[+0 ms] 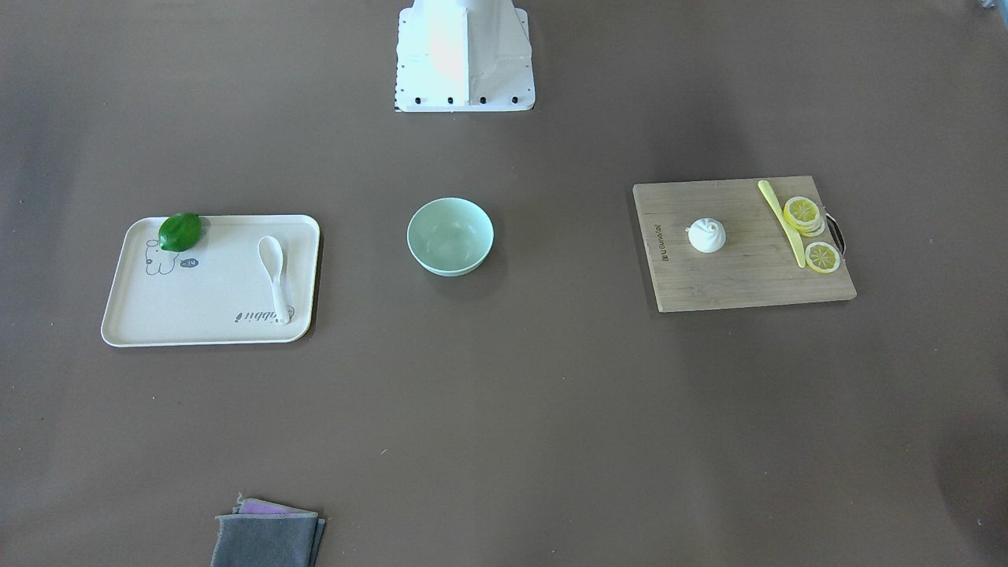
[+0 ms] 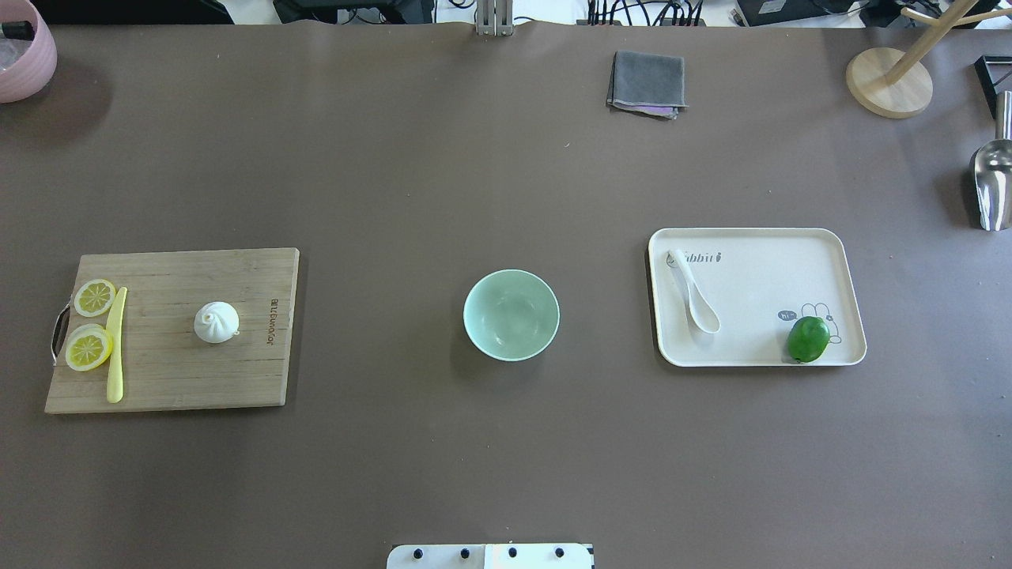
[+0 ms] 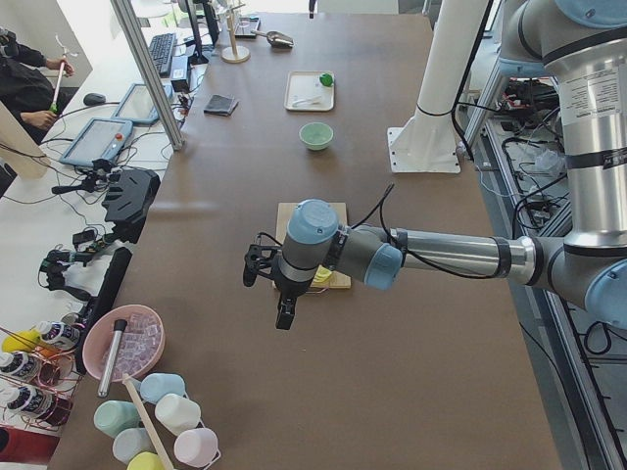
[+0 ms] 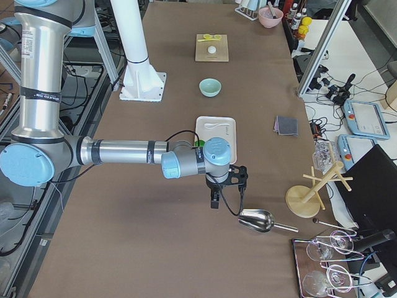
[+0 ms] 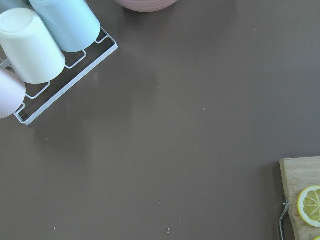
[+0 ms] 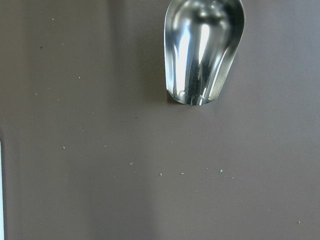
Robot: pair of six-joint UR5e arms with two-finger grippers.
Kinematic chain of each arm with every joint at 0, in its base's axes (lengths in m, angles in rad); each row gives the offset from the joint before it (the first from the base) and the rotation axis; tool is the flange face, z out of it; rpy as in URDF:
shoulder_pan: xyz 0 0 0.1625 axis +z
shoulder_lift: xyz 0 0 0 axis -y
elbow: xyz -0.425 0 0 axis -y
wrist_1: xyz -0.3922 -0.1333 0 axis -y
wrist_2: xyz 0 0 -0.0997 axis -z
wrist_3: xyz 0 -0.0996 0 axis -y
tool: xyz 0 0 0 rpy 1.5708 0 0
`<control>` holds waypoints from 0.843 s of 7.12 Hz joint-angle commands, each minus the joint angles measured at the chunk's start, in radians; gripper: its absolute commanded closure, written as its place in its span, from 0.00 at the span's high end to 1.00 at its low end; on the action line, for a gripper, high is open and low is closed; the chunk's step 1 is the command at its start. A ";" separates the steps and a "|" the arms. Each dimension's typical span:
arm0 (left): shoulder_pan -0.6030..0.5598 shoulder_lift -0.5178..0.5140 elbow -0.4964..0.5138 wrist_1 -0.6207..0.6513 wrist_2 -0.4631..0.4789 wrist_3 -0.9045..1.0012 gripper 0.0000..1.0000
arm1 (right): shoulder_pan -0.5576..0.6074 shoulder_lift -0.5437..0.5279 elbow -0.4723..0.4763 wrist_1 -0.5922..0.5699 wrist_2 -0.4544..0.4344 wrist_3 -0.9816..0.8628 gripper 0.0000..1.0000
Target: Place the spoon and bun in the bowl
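Observation:
The white spoon (image 2: 694, 291) lies on the left part of a cream tray (image 2: 759, 237), right of the table's middle. The white pleated bun (image 2: 216, 322) sits on a wooden cutting board (image 2: 174, 379) at the left. The mint-green bowl (image 2: 511, 314) stands empty between them. My left gripper (image 3: 284, 319) shows only in the exterior left view, above bare table beyond the board's end; it is open. My right gripper (image 4: 214, 202) shows only in the exterior right view, past the tray near a metal scoop; it is open too.
A yellow knife (image 2: 115, 344) and lemon slices (image 2: 88, 348) lie on the board. A green lime (image 2: 807, 339) sits on the tray. A grey cloth (image 2: 647, 82) lies at the far side. A metal scoop (image 6: 204, 50), a cup rack (image 5: 45, 45) and a wooden stand (image 2: 889, 82) stand at the table's ends.

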 commanded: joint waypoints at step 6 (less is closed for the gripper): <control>0.005 -0.031 0.012 0.003 -0.013 -0.009 0.98 | -0.005 0.007 0.009 0.001 0.008 0.015 1.00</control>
